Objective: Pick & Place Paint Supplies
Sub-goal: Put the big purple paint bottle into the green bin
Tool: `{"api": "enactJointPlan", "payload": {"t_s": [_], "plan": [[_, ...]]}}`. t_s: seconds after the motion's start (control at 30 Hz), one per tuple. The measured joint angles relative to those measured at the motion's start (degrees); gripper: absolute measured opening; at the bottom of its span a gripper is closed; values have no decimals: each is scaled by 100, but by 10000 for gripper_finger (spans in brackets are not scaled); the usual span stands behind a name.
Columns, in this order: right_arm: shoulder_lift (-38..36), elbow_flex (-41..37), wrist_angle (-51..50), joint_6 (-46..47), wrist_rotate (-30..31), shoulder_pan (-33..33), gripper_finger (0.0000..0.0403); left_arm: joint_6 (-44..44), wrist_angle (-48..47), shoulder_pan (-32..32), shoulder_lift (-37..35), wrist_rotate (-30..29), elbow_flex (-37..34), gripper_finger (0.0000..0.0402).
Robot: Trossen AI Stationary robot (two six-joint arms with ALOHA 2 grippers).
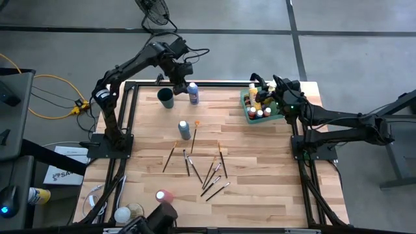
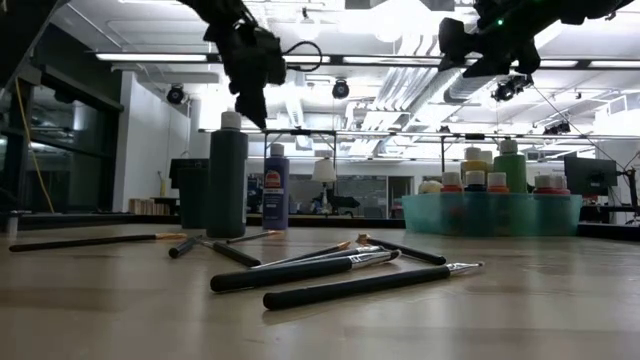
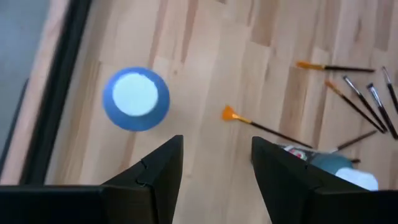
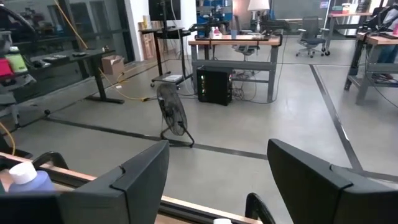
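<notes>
My left gripper (image 1: 179,77) is open and hangs in the air near the table's far edge, just short of an upright blue bottle with a white cap (image 1: 193,93) (image 3: 135,99). A teal bottle (image 1: 184,129) (image 3: 336,168) stands mid-table on its base. Several dark-handled brushes (image 1: 208,170) (image 2: 330,275) lie flat on the wood, and an orange fan brush (image 3: 230,114) lies among them. My right gripper (image 1: 273,91) (image 4: 217,180) is open above the green tray (image 1: 248,112), which holds several upright capped bottles (image 2: 490,175).
A dark round cup (image 1: 166,97) stands just left of the blue bottle. A pink bottle (image 1: 164,195) stands near the table's near edge, beside the low camera. A black frame rail (image 1: 195,82) runs along the far edge. Bare wood (image 1: 260,169) lies right of the brushes.
</notes>
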Motion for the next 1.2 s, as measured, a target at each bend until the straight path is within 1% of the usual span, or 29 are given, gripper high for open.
{"api": "enactJointPlan", "payload": {"t_s": [0.1, 0.37, 0.47, 0.7, 0.93, 1.03, 1.2], "plan": [[0, 0, -1, 0, -6, 0, 265, 254, 108, 96, 0, 12, -212, 186], [0, 0, 1, 2, -92, 0, 265, 715, 979, 184, 0, 2, -774, 186], [0, 0, 3, 2, -92, 0, 265, 817, 1154, 184, -2, -112, -1025, 186], [0, 0, 1, 2, -93, 0, 265, 832, 1555, 186, -2, -207, -1751, 186], [0, 0, 1, 2, -94, 0, 265, 766, 2770, 186, -2, -229, -2597, 186], [0, 0, 2, 2, -94, 0, 265, 678, 3061, 186, -2, -370, -2798, 186], [0, 0, 3, 2, -94, 0, 265, 606, 3633, 184, -2, -437, -2912, 186]]}}
